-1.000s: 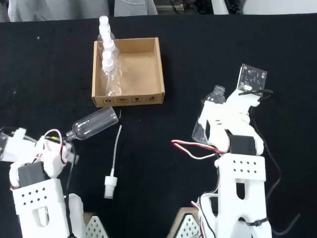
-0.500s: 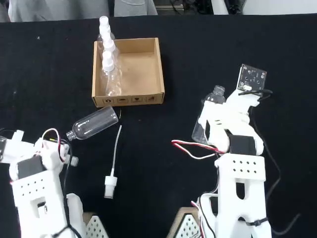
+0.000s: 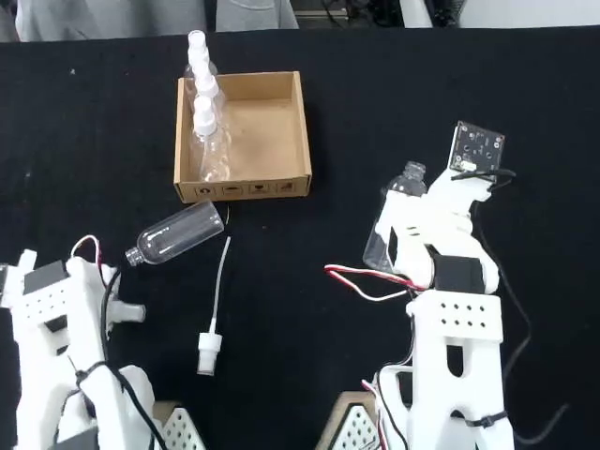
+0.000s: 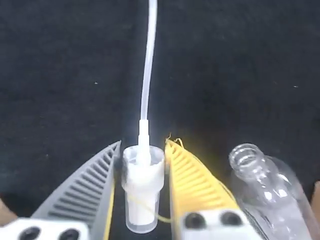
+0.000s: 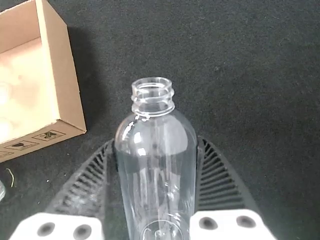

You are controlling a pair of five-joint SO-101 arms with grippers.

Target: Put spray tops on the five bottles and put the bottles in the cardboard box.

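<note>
In the high view, the cardboard box (image 3: 305, 131), a shallow brown tray with straight walls, sits in the upper left on the black cloth table (image 3: 94, 141). Three capped bottles (image 3: 208, 131) of clear plastic lie along its left wall, with their white tops toward the upper edge. Below the box, the lying bottle (image 3: 176, 232), round and transparent, rests on its side with an open neck. The spray top (image 3: 209, 350), a white cap with a long thin tube, lies at lower centre. At right, the white right arm (image 3: 450, 272) has the held bottle (image 3: 384, 230).

In the left wrist view, the left gripper (image 4: 143, 145) has its ribbed wedge fingers, one grey and one yellow, closed in. The white cap shows in the gap at lower centre. They touch it. The open neck of the lying bottle is at lower right.

In the right wrist view, the right gripper (image 5: 155, 142) pinches the smooth clear held bottle between dark ribbed fingers, with the threaded mouth at centre. The box corner is at upper left.
</note>
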